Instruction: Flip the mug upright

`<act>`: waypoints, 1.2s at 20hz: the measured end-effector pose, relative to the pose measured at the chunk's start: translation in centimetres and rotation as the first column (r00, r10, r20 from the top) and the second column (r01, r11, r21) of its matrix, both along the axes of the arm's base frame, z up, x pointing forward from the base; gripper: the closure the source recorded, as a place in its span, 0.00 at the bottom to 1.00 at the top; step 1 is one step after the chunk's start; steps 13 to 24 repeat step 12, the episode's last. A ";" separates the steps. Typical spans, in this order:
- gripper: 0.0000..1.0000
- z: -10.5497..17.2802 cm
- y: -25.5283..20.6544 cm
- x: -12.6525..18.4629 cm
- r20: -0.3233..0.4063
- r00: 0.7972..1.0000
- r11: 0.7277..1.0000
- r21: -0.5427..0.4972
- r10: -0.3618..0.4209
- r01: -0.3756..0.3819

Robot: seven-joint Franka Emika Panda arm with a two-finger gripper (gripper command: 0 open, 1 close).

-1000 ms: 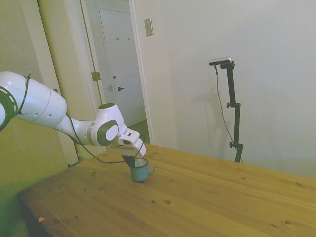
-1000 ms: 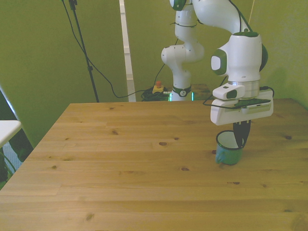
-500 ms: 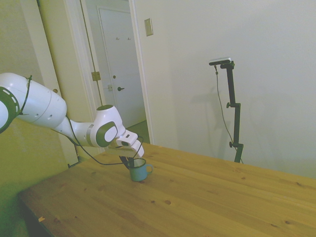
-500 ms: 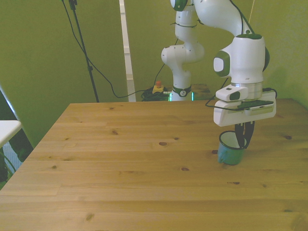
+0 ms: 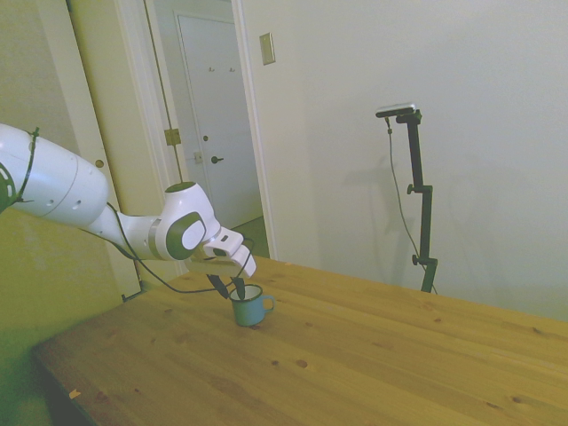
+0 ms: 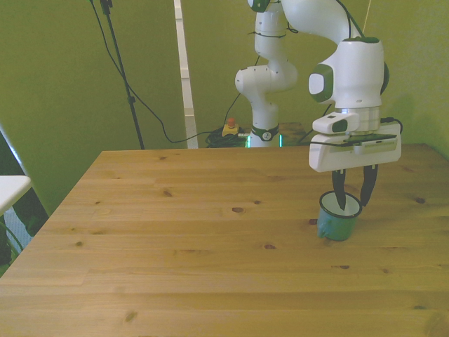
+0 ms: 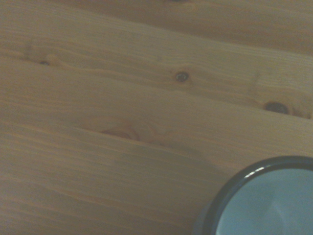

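The teal-blue mug (image 6: 337, 222) stands upright on the wooden table (image 6: 210, 232), near the front view's right, its pale inside facing up. In the side view the mug (image 5: 248, 307) shows its loop handle pointing away from the arm. My gripper (image 6: 353, 203) hangs just above the mug's rim, open, with one finger over the mug's mouth and the other outside its wall, holding nothing. From the side, the gripper (image 5: 228, 287) sits right over the rim's near side. The wrist view catches part of the mug (image 7: 266, 205), its dark rim and pale interior.
The table's right edge (image 6: 438, 151) in the front view lies close beyond the mug. A white ledge (image 6: 10, 189) sticks out past the table at the front view's left. A door and wall stand behind the table in the side view.
The fingers, shut on the mug's rim before, have spread apart and let go. The gripper has lifted slightly. The mug stays upright in the same place.
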State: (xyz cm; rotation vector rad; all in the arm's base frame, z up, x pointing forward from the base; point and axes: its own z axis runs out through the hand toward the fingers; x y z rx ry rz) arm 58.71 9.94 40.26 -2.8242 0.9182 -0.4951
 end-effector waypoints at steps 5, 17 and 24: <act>0.00 2.5 0.2 -1.6 0.054 0.998 1.000 -0.021 -0.015 0.017; 0.00 3.8 3.9 -6.8 0.085 0.996 0.999 -0.019 0.033 -0.031; 0.00 3.8 3.9 -6.8 0.085 0.996 0.999 -0.019 0.033 -0.031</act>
